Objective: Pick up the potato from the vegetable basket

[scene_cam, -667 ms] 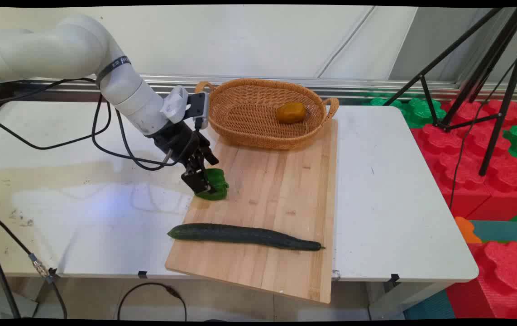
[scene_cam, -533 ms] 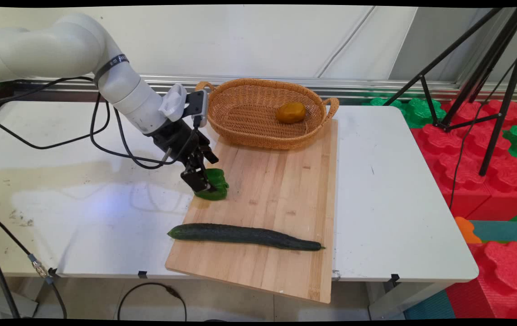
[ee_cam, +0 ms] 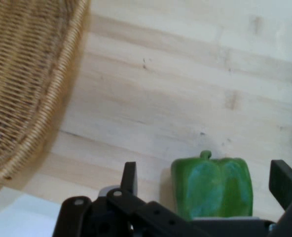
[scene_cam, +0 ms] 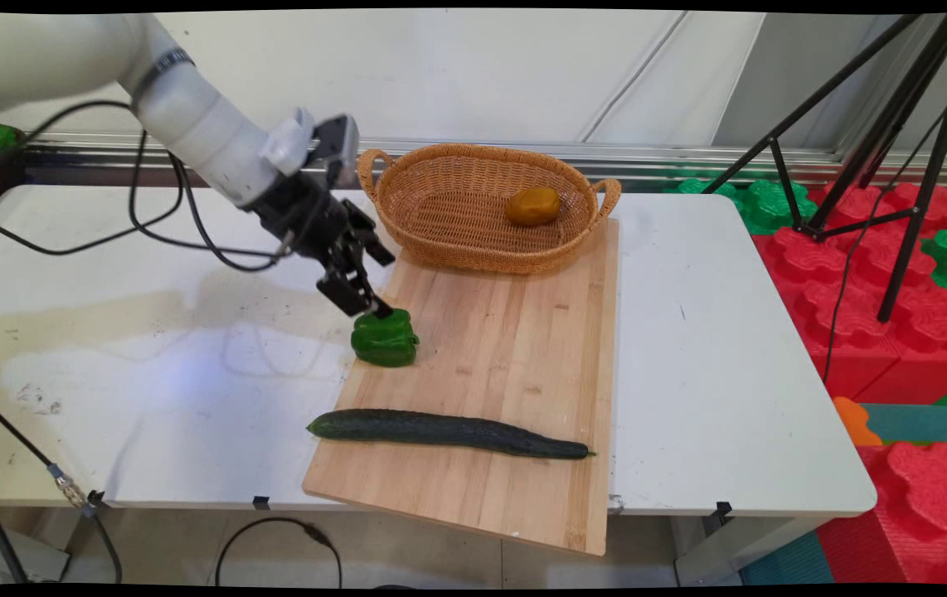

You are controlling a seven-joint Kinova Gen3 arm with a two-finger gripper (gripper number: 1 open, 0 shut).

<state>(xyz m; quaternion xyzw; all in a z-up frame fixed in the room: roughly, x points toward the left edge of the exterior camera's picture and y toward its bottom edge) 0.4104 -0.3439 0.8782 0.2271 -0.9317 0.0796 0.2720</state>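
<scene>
Basket (scene_cam: 473, 217) holds a potato (scene_cam: 532, 206); parted gripper (scene_cam: 361, 303) above pepper (scene_cam: 385, 340).

You see a bright green pepper (scene_cam: 385, 338), dark green cucumber (scene_cam: 447, 433), tan woven basket (scene_cam: 473, 240), pale wood board (scene_cam: 507, 348), white worktop (scene_cam: 714, 348).

**A white bench in a room with bright toy blocks**

A white bench (scene_cam: 714, 348) stands in front of a pale wall (scene_cam: 440, 75). A shiny metal rail (scene_cam: 689, 157) runs along the bottom of the wall. On the right, the floor is covered with big red toy blocks (scene_cam: 896, 332) and some green ones (scene_cam: 751, 199). A black tripod (scene_cam: 896, 133) stands on the blocks. A black cable (scene_cam: 274, 531) loops under the bench's front edge. Light is soft and even.
</scene>
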